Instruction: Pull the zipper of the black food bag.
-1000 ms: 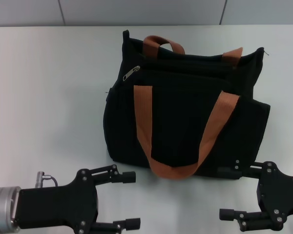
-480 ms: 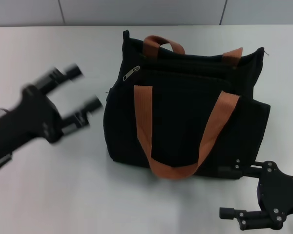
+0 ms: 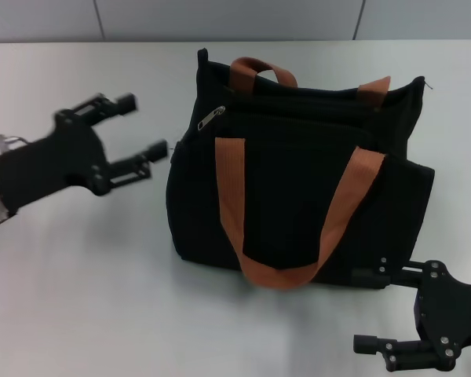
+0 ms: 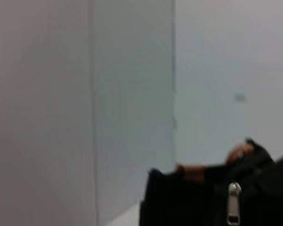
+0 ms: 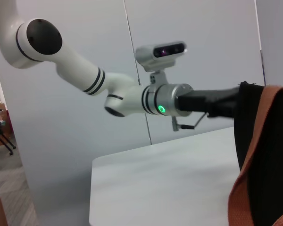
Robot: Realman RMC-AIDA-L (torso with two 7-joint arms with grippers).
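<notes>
Lit brightly and evenly from overhead in the head view, leaving the matte white tabletop [image 3: 78,298] pale and flat, with only a thin soft grey shadow along the near edge of the large black fabric food bag [image 3: 298,196] and a small glint on its silver metal zipper pull tab [image 3: 212,118]. Dimmer and greyer in the left wrist view, with the bag a dark mass. Softly sheened along the glossy white left arm [image 5: 85,75] in the right wrist view, where a small green indicator light [image 5: 160,109] glows.
</notes>
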